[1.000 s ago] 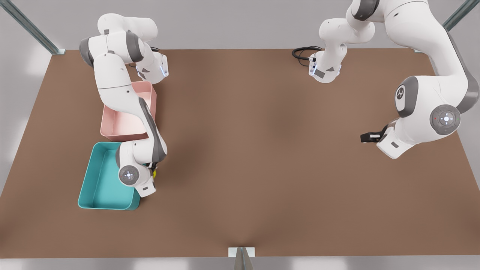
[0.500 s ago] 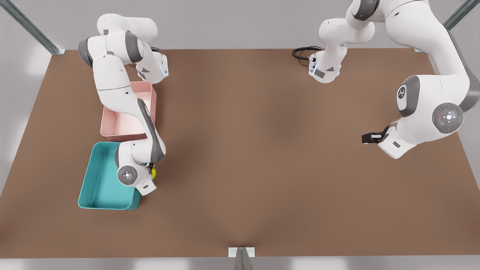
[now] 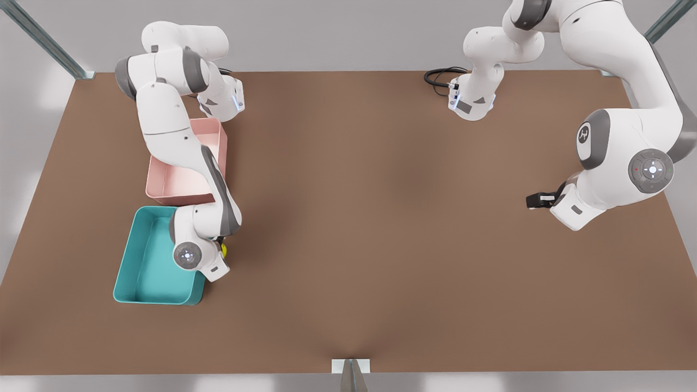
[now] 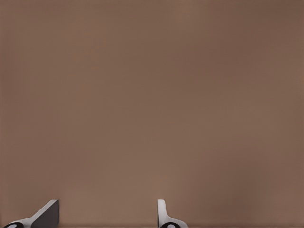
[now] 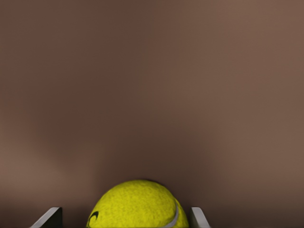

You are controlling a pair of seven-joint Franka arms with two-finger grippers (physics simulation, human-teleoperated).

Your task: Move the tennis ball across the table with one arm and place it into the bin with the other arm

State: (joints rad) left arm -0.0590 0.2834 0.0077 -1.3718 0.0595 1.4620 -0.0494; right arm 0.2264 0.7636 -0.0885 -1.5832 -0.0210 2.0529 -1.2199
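A: Where is the tennis ball [image 5: 135, 205] right now?

B: Between the fingers of my right claw [image 5: 126, 216]. They sit on either side of it, and I judge them not yet clamped on the ball. In the front view just a sliver of yellow-green peeks out beside my wrist, right next to the bin [image 3: 142, 261].

A: Which way does the bin lie from the ball?

B: Toward the front view's left. The ball rests just outside the bin's near wall, on the bare brown desk [image 3: 381, 218], not yet over the teal floor. So the coming move, as I judge it, is a grip on the ball, a short carry across that wall, then letting go.

A: And the other arm?

B: My left claw [image 4: 107, 216] waits well apart on the front view's right, its fingers spread over the bare desk, holding nothing. The right arm is far nearer.

A: Anything about the surfaces?

B: The ball is round and fuzzy with a curved pale seam; it could roll. The bin is smooth plastic, rectangular, with rounded corners and low walls. A pale pink bin [image 3: 179, 182] sits just behind it.
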